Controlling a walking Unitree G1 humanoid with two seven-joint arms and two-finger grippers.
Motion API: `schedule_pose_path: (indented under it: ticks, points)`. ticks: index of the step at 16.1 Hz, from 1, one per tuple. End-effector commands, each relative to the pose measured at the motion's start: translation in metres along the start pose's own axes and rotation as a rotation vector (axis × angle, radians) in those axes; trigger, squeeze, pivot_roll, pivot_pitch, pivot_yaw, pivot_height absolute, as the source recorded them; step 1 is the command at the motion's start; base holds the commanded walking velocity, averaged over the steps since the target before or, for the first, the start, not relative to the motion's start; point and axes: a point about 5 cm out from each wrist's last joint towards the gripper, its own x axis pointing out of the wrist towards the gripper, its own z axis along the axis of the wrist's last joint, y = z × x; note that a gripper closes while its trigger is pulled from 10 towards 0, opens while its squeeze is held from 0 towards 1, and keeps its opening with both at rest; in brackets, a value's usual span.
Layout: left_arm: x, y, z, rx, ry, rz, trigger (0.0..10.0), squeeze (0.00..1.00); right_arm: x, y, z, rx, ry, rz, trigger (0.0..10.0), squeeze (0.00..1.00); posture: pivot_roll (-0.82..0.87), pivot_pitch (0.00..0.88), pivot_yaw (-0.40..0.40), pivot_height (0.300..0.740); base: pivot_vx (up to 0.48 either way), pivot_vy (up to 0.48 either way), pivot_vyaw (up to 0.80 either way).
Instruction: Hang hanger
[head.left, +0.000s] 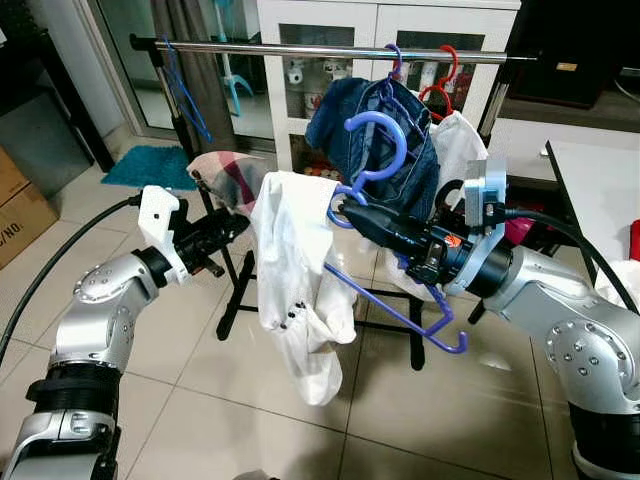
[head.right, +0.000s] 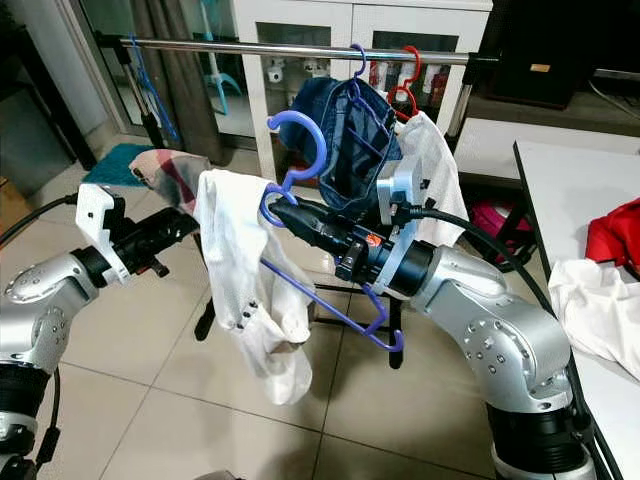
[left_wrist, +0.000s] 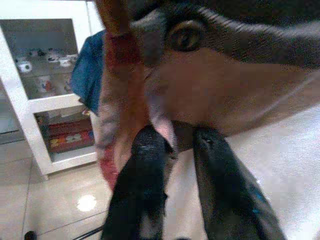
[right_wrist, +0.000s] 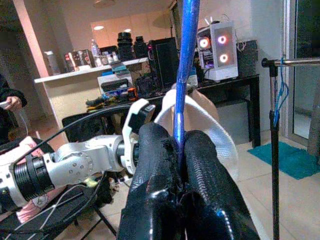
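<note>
My right gripper (head.left: 350, 212) is shut on the neck of a blue hanger (head.left: 392, 298), just below its hook; the hanger's stem (right_wrist: 187, 50) rises between the fingers. A white garment (head.left: 295, 270) hangs over the hanger's left shoulder and droops toward the floor. My left gripper (head.left: 238, 225) reaches in from the left at the garment's upper edge, and its fingertips (left_wrist: 150, 145) pinch cloth there. The metal rail (head.left: 250, 46) runs across the back, above and beyond the hanger's hook.
A denim garment (head.left: 335, 115) and a red hanger (head.left: 445, 80) hang on the rail, with a thin blue hanger (head.left: 185, 95) at its left end. A plaid part of the white garment is held up by my left gripper. A white table (head.left: 600, 185) is at the right.
</note>
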Motion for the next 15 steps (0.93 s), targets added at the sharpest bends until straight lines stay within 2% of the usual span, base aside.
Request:
schedule_pose_path:
  ticks: [1,8,13,15]
  points:
    - [0.000,0.004,0.004,0.020,-0.006,0.023,0.0,0.00,0.003,0.004,0.008,-0.015,-0.027,0.033,10.0,0.00,-0.14,0.000,0.082,0.740,0.000,0.000,0.00]
    - [0.000,0.010,0.000,0.022,-0.003,0.078,0.0,0.00,0.003,0.003,0.008,-0.014,-0.030,0.030,10.0,0.00,-0.15,0.000,0.082,0.740,0.000,0.000,0.00]
    - [-0.007,0.032,0.005,0.057,-0.032,0.289,0.0,0.00,0.002,0.002,0.009,-0.014,-0.030,0.025,10.0,0.00,-0.15,0.000,0.078,0.740,0.000,0.000,0.00]
    - [-0.010,0.036,0.007,0.060,-0.050,0.334,0.0,0.00,0.002,0.002,0.009,-0.013,-0.031,0.026,10.0,0.00,-0.15,0.000,0.076,0.740,0.000,0.000,0.00]
